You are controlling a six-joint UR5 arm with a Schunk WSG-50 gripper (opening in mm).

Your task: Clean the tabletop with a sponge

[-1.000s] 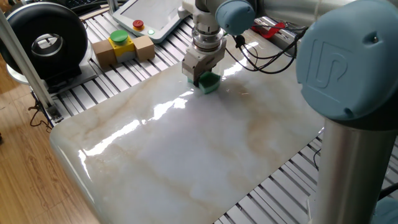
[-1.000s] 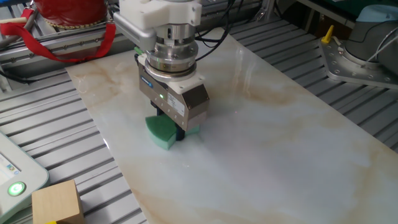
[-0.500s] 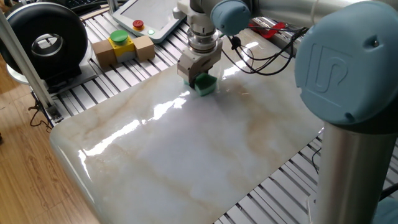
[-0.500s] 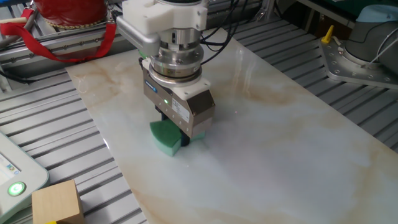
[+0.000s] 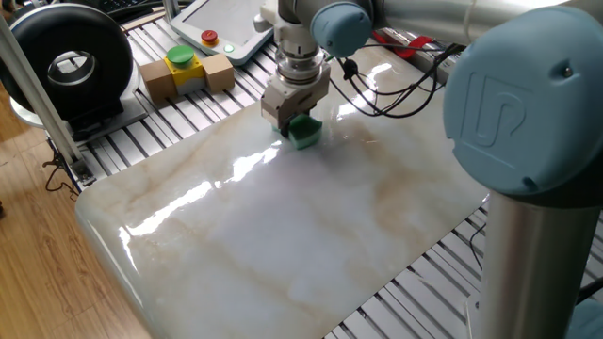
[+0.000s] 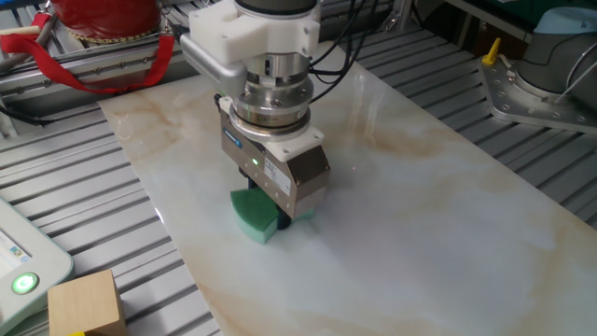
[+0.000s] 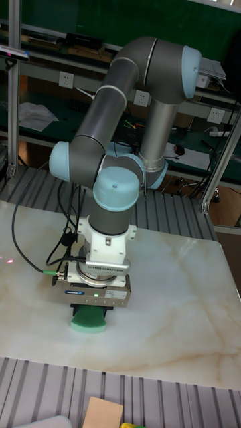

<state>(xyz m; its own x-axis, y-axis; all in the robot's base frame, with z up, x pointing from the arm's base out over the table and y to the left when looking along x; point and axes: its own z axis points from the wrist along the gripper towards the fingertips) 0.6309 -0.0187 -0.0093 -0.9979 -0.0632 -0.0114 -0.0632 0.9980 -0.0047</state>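
Sponge (image 6: pixel 254 214) down on the marble tabletop (image 6: pixel 438 205), and the gripper (image 6: pixel 280 211) clamped right onto it, fingers pinching the green block from both sides while the wrist points straight down. From the tall fixed view the sponge (image 7: pixel 89 319) pokes out below the gripper (image 7: pixel 92 309), flat against the tabletop (image 7: pixel 174 307), its rounded front edge facing the camera. One fixed view puts the sponge (image 5: pixel 304 132) at the slab's far side, close to the edge that runs along the ribbed aluminium frame (image 5: pixel 188 122), with the gripper (image 5: pixel 294 127) standing directly over it. Bright glare streaks run across the tabletop (image 5: pixel 283 235) from the sponge toward the near corner. Off the slab, a yellow box (image 5: pixel 186 75) carrying a green button (image 5: pixel 180 58) sits between two wooden blocks on the frame, beside a white teach pendant (image 5: pixel 231 26). A green light glows on the gripper body in the other fixed view. Black cables (image 5: pixel 396 89) trail from the wrist across the far end of the slab.
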